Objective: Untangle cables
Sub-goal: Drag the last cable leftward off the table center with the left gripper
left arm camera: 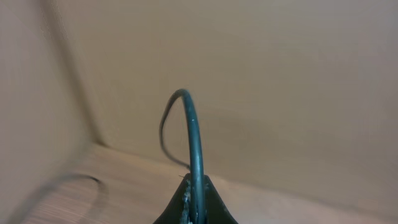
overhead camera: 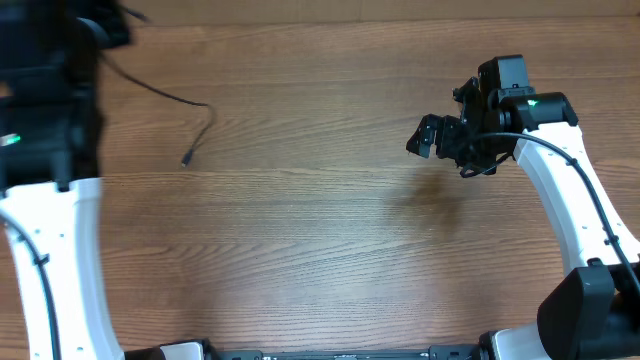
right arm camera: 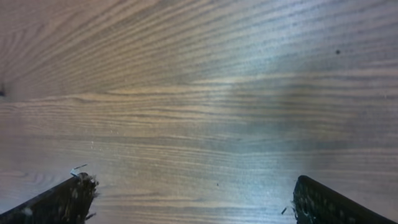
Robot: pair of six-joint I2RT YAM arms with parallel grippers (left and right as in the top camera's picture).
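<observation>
The cable (left arm camera: 195,143), thin, light and limp, trails from the left pincer (left arm camera: 194,198), clamped on it, across the bench (overhead camera: 300,250) to its plug end (overhead camera: 186,160), probably the firmest hold, while the right pincer (right arm camera: 194,190) hangs wide and empty.
</observation>
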